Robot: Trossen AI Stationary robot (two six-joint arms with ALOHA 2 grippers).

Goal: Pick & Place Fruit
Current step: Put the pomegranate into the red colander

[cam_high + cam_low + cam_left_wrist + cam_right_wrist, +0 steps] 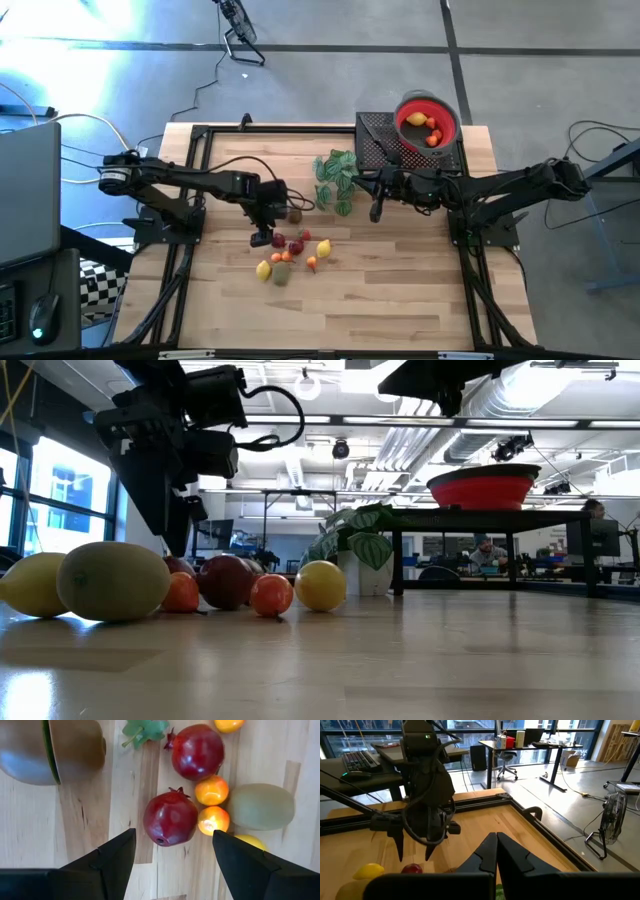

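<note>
Left pincer agape (pointing down); right pincer closed

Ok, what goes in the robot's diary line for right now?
left gripper: open above pomegranate | right gripper: shut, waiting | red bowl: some fruit

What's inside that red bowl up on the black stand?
The red bowl holds a few small fruits, yellow and orange-red, seen from above. From table height its wall hides them, and anything lying beneath those pieces cannot be seen.
</note>
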